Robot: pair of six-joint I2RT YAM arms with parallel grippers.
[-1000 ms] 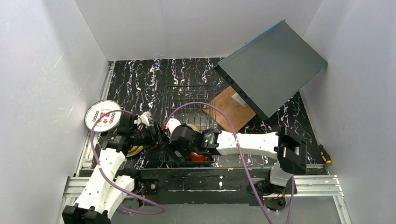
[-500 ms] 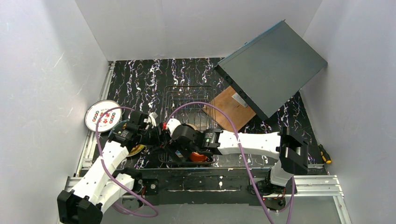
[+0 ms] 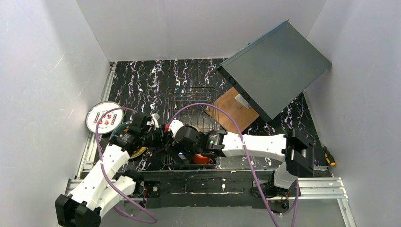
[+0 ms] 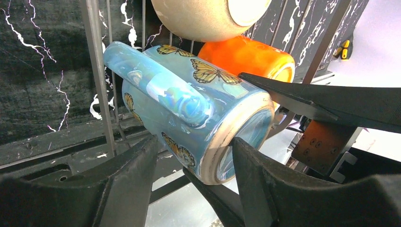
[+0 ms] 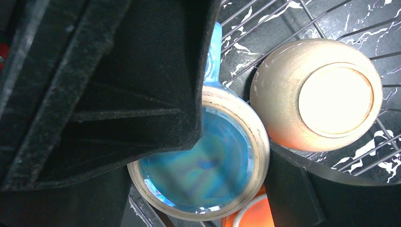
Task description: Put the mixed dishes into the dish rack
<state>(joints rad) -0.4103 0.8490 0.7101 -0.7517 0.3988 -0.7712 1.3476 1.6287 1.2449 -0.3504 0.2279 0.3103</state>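
Blue mug [image 4: 189, 113] lies sideways at the near end of the rack [image 4: 97, 71], with the left tool closing on it. The right tool is spread wide around it. Seemingly mid-placement; next, release and withdraw clear of the wires.

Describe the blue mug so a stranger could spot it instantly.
Find the wire rack on the black marbled table. At its near end, beside an upturned tan bowl, lie two mugs. Pick the blue mug with butterflies, not the plain orange mug.
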